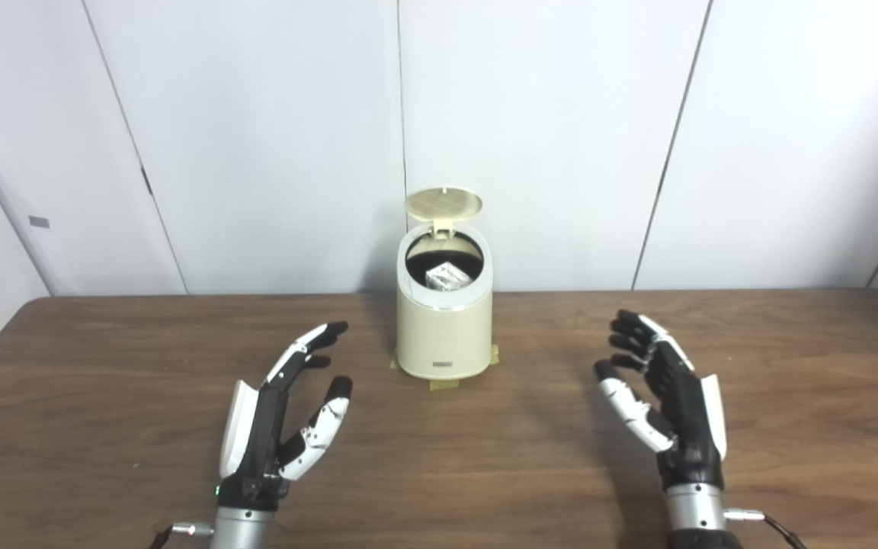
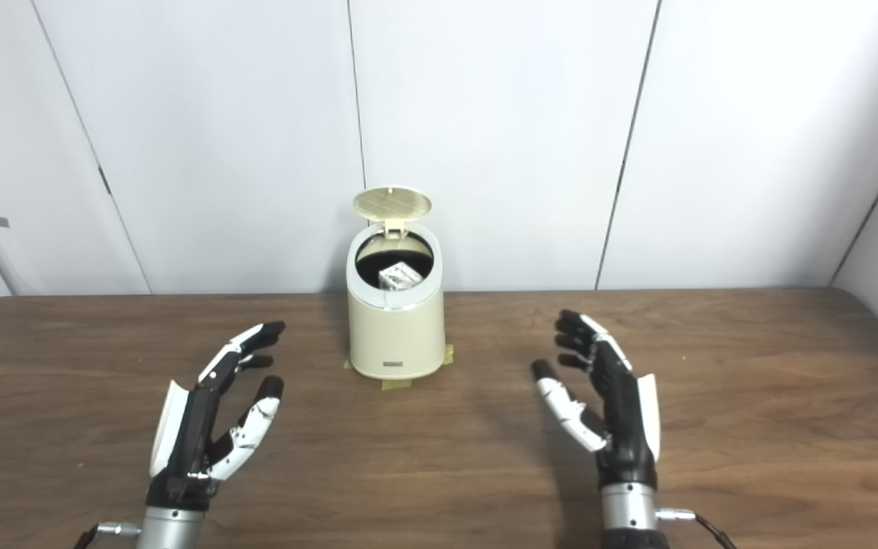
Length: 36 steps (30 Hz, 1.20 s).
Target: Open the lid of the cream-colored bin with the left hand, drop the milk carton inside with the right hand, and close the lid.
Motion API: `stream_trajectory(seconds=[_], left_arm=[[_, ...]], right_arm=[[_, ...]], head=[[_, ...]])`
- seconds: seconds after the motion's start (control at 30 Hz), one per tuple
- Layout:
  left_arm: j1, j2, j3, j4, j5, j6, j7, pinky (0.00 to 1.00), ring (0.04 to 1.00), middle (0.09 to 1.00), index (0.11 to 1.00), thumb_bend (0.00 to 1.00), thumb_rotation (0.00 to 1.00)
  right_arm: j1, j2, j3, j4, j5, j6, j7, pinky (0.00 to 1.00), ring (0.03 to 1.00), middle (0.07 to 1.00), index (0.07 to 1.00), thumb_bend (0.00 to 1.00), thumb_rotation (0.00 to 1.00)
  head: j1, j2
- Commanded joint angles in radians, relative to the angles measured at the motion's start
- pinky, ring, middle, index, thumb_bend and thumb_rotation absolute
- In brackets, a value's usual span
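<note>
The cream-colored bin [image 1: 443,335] stands at the middle back of the wooden table, on tabs of yellow tape. Its round lid [image 1: 443,203] is swung up and stands upright behind the mouth. Inside the dark opening lies the milk carton [image 1: 447,276], pale and tilted. My left hand [image 1: 284,412] hovers open, palm inward, to the near left of the bin, apart from it. My right hand [image 1: 660,396] hovers open to the near right, holding nothing.
The brown wooden table [image 1: 485,457] runs from side to side, and its back edge meets white wall panels [image 1: 561,137]. Only the bin and both hands are over it.
</note>
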Motion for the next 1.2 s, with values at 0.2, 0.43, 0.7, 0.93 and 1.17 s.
stream_trajectory(seconds=[0.2,0.43,0.7,0.93,1.17], left_arm=[[0.086,-0.007,0.002,-0.029,0.023,0.024,-0.011,0.74,0.811,0.801,0.788,0.39,0.70],[0.063,-0.006,-0.006,-0.204,0.066,0.118,-0.066,0.79,0.831,0.823,0.799,0.43,0.74],[-0.130,-0.003,0.000,-0.341,0.151,0.255,-0.149,0.79,0.834,0.847,0.838,0.58,0.85],[-0.351,-0.015,-0.033,-0.353,0.355,0.406,-0.215,0.85,0.856,0.855,0.859,0.75,0.99],[-0.490,-0.037,-0.085,-0.312,0.455,0.519,-0.288,0.96,0.939,0.900,0.887,0.87,0.99]], right_arm=[[0.031,-0.011,-0.020,0.018,-0.059,-0.007,0.030,0.55,0.639,0.683,0.677,0.31,0.20],[0.051,-0.010,-0.042,0.012,-0.039,-0.006,0.046,0.58,0.655,0.681,0.686,0.30,0.08],[0.053,-0.003,-0.065,0.040,-0.033,-0.046,0.044,0.57,0.650,0.676,0.678,0.29,0.01],[0.054,0.003,-0.099,0.058,0.001,-0.054,0.052,0.62,0.677,0.692,0.688,0.29,0.12],[0.065,0.003,-0.104,0.032,-0.013,-0.025,0.057,0.61,0.678,0.695,0.685,0.29,0.16]], head=[[0.008,-0.003],[-0.001,0.004],[0.007,-0.005],[0.011,-0.001],[0.011,0.009]])
